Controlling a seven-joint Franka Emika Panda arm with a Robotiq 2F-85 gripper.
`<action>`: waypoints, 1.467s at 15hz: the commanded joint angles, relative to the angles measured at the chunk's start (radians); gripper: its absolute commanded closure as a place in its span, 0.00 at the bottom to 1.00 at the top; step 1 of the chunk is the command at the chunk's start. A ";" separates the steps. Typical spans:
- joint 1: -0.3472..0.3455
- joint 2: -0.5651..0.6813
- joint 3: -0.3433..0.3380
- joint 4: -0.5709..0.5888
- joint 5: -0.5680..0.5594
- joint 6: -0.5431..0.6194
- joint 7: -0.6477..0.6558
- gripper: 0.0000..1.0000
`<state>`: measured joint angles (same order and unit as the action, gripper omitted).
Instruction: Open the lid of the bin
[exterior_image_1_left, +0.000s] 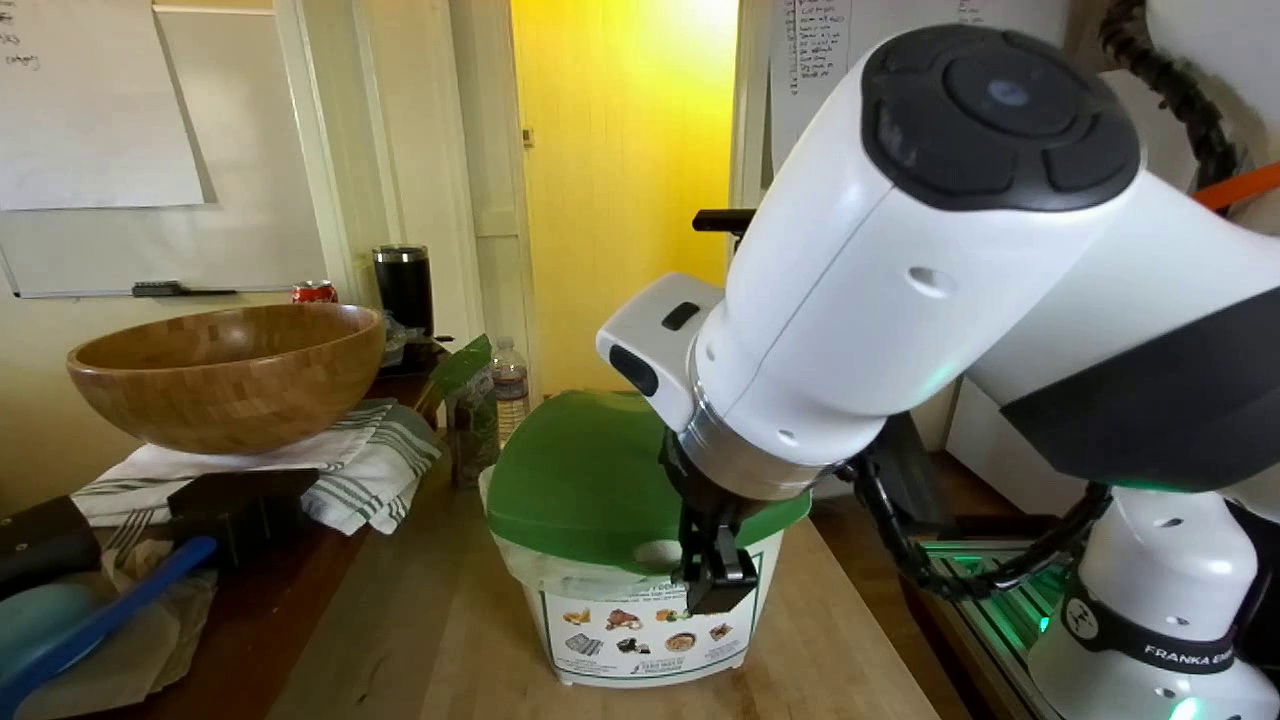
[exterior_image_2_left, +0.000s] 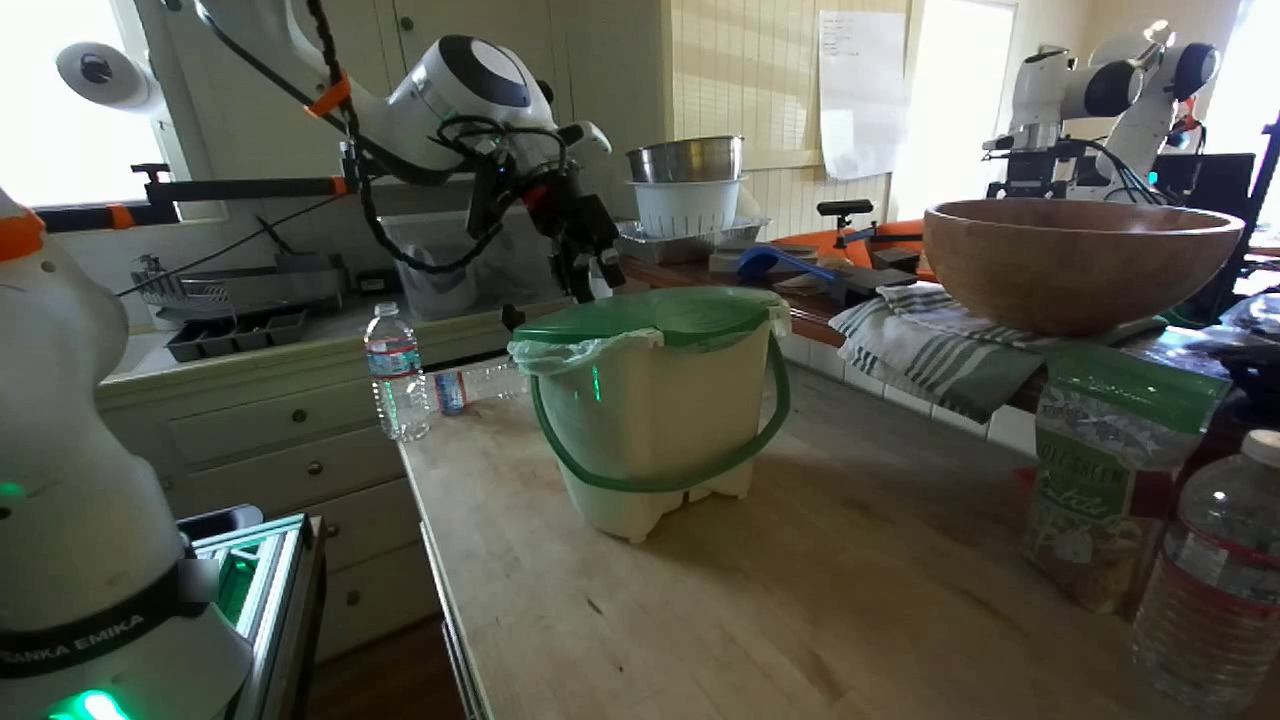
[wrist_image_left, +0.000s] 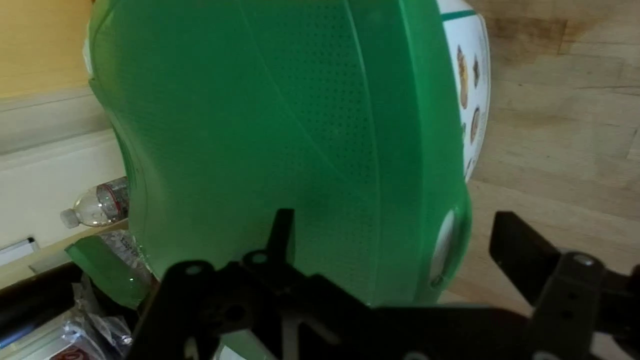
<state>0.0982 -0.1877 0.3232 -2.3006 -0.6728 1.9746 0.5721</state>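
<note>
Now, in the wrist view, your gripper (wrist_image_left: 394, 220) is spread wide, one finger over the lid (wrist_image_left: 260, 150), the other past its rim. In an exterior view, your arm (exterior_image_1_left: 820, 300) blocks part of the lid, which covers the bin (exterior_image_1_left: 650, 645); a bag (exterior_image_1_left: 470, 425) and water bottle (exterior_image_1_left: 510, 390) stand behind. In an exterior view, an upright bottle (exterior_image_2_left: 397, 380) and a lying bottle (exterior_image_2_left: 485, 384) sit near it.

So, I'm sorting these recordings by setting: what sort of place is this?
Probably a kitchen doubling as a robot workspace: an exterior view shows counter drawers, a metal bowl and, in the background, another robot arm.
</note>
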 joint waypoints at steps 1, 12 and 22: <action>0.026 0.045 -0.014 0.027 -0.059 -0.046 -0.018 0.00; 0.070 0.084 -0.022 0.051 -0.152 -0.144 -0.024 0.00; 0.091 0.128 -0.034 0.068 -0.155 -0.163 -0.042 0.00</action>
<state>0.1706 -0.0918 0.3040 -2.2502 -0.8030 1.8422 0.5393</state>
